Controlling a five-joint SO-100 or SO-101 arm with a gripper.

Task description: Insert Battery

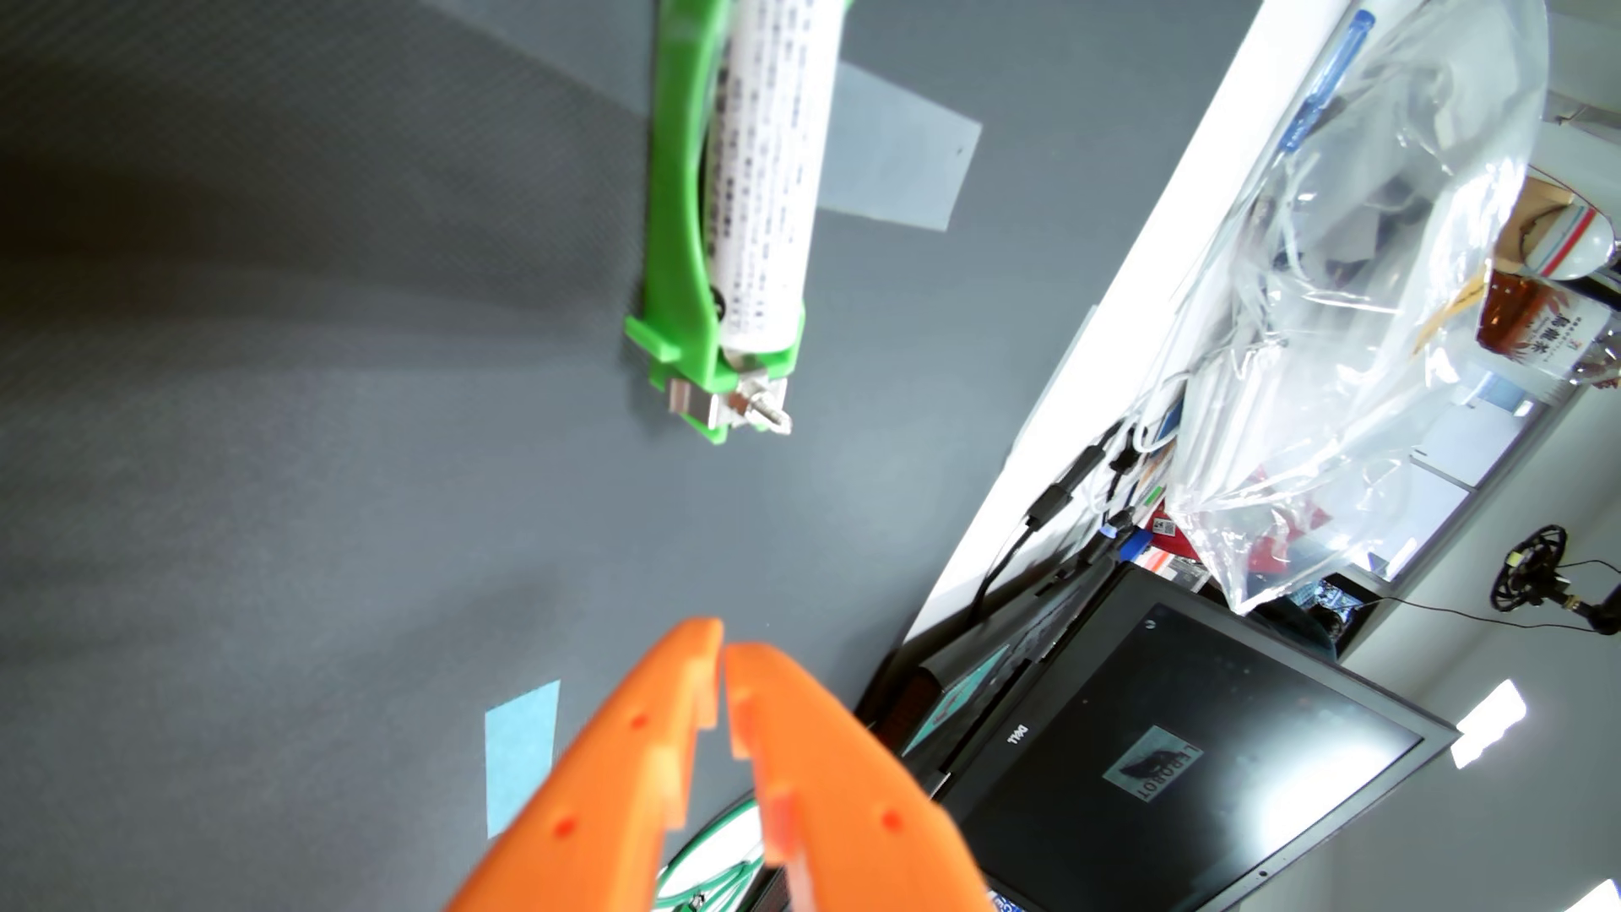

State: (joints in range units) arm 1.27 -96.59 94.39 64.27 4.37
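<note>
Wrist view. Gripper (724, 653) entering from the bottom edge, orange, fingertips nearly meeting, only a thin slit showing between them; holding nothing. Fingers (614, 772) hanging over the grey mat (307, 395), well apart from the task's things.

Battery (767, 167) lying near the top centre, white, printed with small dark text, seated lengthwise in the green holder (680, 219); upper end running out of frame. Holder's lower end closing around the battery's tip, with a metal contact (746, 408) and a small screw projecting just below it. Holder resting on the mat, partly covering a pale translucent tape patch (903, 167) to its right.

Blue tape strip (522, 754) lying on the mat, just left of the fingers.

Beyond the mat's right edge: white table band (1140, 307) running diagonally; clear plastic bag (1368, 307) heaped with clutter, contents too blurred to name; black cables (1044, 509) trailing downward; dark monitor (1184, 772) at lower right, showing a small pale label on its screen.
</note>
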